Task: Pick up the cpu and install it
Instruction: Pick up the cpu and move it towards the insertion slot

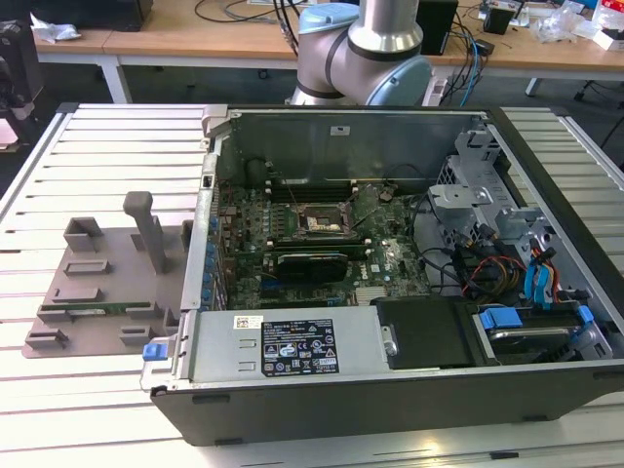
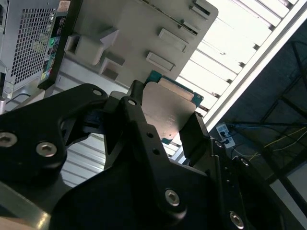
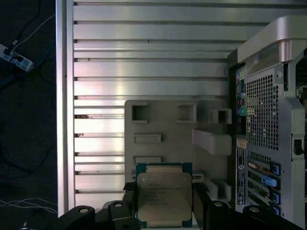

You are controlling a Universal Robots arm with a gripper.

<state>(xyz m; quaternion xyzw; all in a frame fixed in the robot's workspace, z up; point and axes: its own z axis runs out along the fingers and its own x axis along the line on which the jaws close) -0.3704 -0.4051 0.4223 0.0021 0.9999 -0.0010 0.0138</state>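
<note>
I see the cpu [image 3: 164,197] as a flat square chip with a silver-grey lid and a thin greenish rim. The gripper [image 3: 164,188] clamps it by two opposite edges between black fingers [image 3: 128,191], with the grey tray [image 3: 163,120] behind it in both wrist views. The exterior view adds the open computer case [image 1: 390,390] with the socket [image 1: 322,222] mid-frame. An arm [image 1: 363,49] stands at top centre there, but the gripper is out of that view.
</note>
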